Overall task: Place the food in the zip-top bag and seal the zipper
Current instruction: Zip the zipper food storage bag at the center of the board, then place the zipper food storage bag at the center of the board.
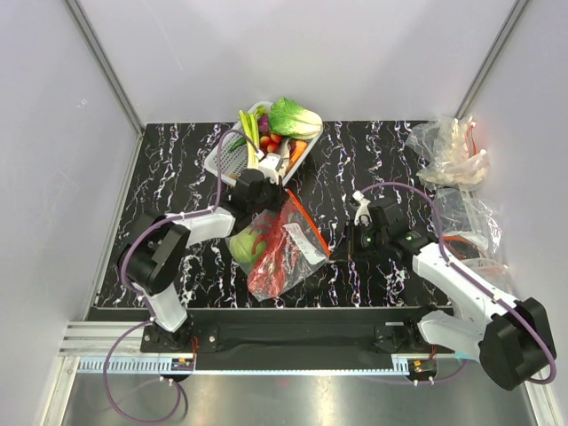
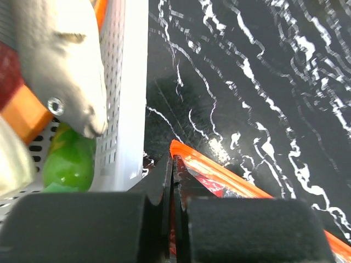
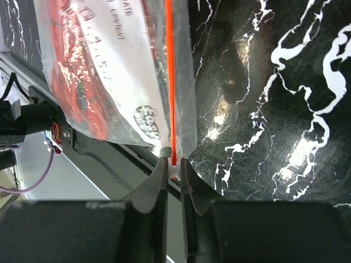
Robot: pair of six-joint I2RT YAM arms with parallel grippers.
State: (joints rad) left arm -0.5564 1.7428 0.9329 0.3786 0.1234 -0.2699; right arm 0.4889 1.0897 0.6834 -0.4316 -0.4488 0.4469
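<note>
The zip-top bag (image 1: 286, 241) lies mid-table with the red lobster (image 1: 269, 266) inside; the pale green cabbage (image 1: 242, 246) shows at the bag's left side. The red-orange zipper (image 1: 309, 224) runs along the bag's right edge. My left gripper (image 1: 280, 197) is shut on the zipper's far corner, seen in the left wrist view (image 2: 173, 164) with the zipper (image 2: 236, 178) running off to the right. My right gripper (image 1: 336, 249) is shut on the zipper's near end, seen in the right wrist view (image 3: 174, 163) with the zipper (image 3: 169, 82), the white label (image 3: 123, 66) and the lobster (image 3: 68, 71).
A white basket (image 1: 226, 153) with bok choy (image 1: 293, 117), leek and other toys stands at the back, right next to my left gripper; its wall shows in the left wrist view (image 2: 129, 82). Wrinkly clear plastic heaps (image 1: 453, 151) lie at the back right. The table's front edge (image 3: 115, 164) is close.
</note>
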